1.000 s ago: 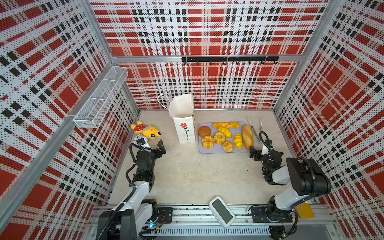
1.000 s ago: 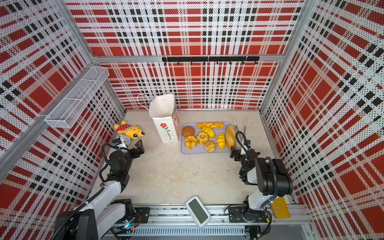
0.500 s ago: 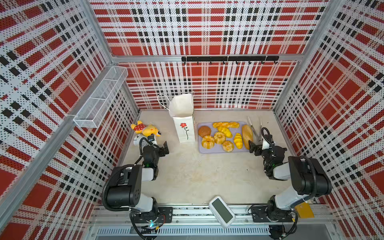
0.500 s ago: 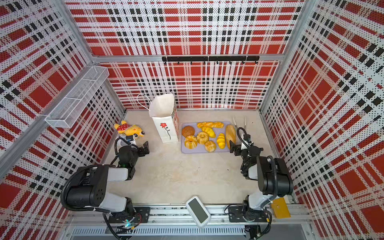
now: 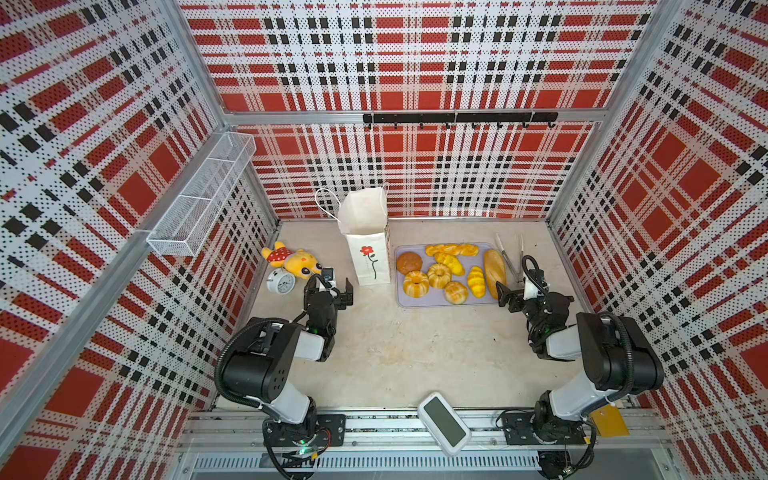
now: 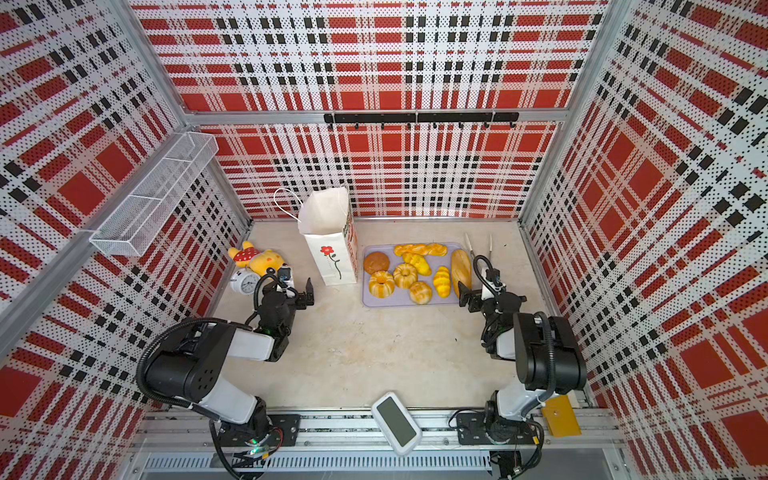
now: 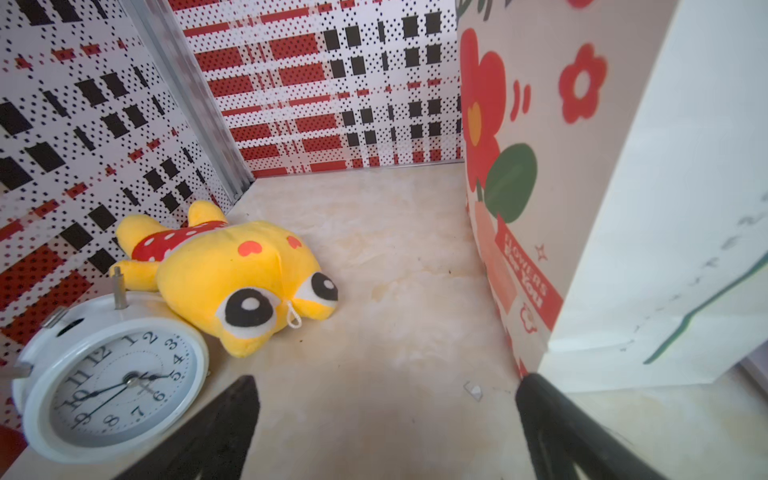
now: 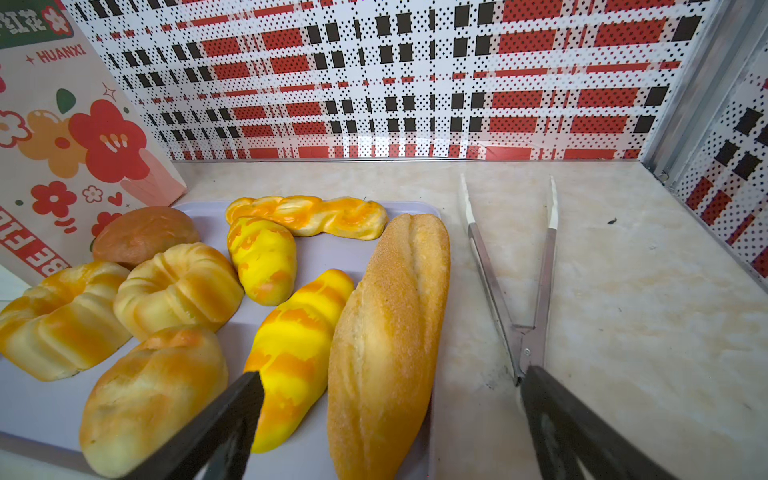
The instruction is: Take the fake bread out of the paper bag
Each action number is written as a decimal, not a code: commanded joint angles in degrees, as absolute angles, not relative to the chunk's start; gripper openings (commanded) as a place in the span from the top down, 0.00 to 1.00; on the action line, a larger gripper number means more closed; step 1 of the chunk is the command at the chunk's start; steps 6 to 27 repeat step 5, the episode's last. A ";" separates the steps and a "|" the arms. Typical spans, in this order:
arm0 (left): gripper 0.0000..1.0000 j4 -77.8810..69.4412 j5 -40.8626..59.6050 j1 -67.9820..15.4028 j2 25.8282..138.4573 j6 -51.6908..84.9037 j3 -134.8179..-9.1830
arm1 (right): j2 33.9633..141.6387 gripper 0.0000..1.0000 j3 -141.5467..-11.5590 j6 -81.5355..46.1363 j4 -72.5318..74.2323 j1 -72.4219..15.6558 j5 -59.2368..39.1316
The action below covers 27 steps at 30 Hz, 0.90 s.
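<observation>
Though ungripped, bread (image 8: 386,332) beside right jaws

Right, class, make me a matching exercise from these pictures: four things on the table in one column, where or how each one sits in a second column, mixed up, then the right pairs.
Things
1. paper bag
2. alarm clock
3. tongs
4. baguette

Places or states
A. lying on the lilac tray
B. standing upright, top open
C. on the bare table, right of the tray in both top views
D. next to the yellow plush toy

Pairs: 1-B, 2-D, 3-C, 4-A
</observation>
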<state>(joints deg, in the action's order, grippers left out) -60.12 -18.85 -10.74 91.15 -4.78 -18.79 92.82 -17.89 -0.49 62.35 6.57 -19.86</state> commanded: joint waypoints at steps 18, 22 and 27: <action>0.01 -58.79 -20.29 -8.50 90.80 -4.00 -21.06 | 91.06 0.00 -21.94 4.56 55.09 1.05 -10.61; 0.01 -58.79 -20.29 -8.50 90.80 -4.00 -21.06 | 91.06 0.00 -21.94 4.56 55.09 1.05 -10.61; 0.01 -58.79 -20.29 -8.50 90.80 -4.00 -21.06 | 91.06 0.00 -21.94 4.56 55.09 1.05 -10.61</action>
